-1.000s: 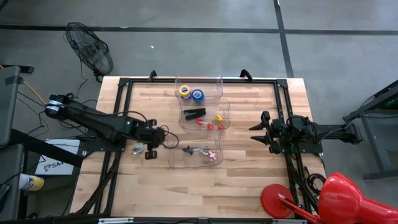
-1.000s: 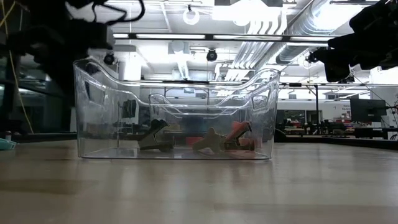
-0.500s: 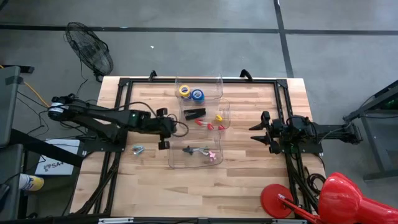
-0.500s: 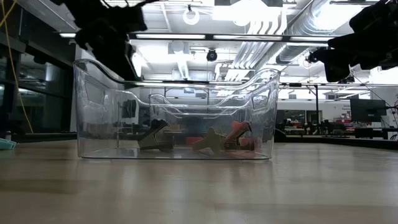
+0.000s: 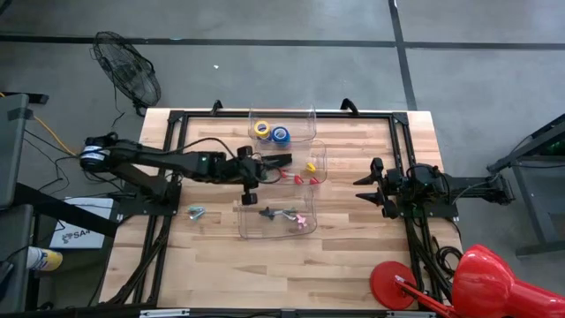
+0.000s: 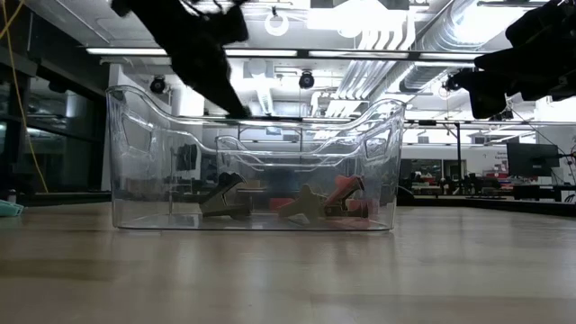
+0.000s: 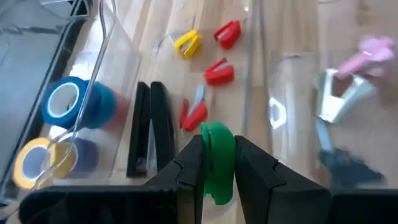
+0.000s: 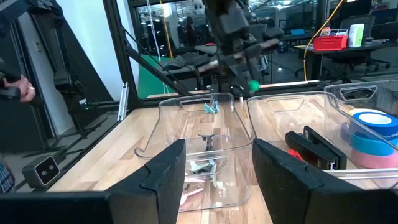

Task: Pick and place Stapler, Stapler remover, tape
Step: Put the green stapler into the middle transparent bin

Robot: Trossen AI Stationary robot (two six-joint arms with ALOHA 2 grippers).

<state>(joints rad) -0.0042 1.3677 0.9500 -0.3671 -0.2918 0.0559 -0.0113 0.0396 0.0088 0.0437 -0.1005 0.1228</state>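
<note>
Your left tool [image 7: 217, 163] is clamped on a green staple remover [image 7: 217, 155], held up in the air over the left end of the middle clear bin [image 5: 320, 152], at about 9 o'clock from that bin's centre in the high view. From the wrist view you see the remover edge-on, its long axis running along the fingers and pointing forward toward the bin's contents. In that bin a black stapler [image 7: 149, 127] lies flat with its long axis along the bin's length, beside red staple removers [image 7: 219, 72] and a yellow one [image 7: 188, 43]. The far bin [image 5: 309, 115] holds a yellow tape roll [image 5: 261, 128] and a blue tape roll [image 5: 281, 134]. Your right tool [image 5: 360, 191] waits at 3 o'clock on the worktop [image 5: 353, 247], fingers apart, holding nothing.
</note>
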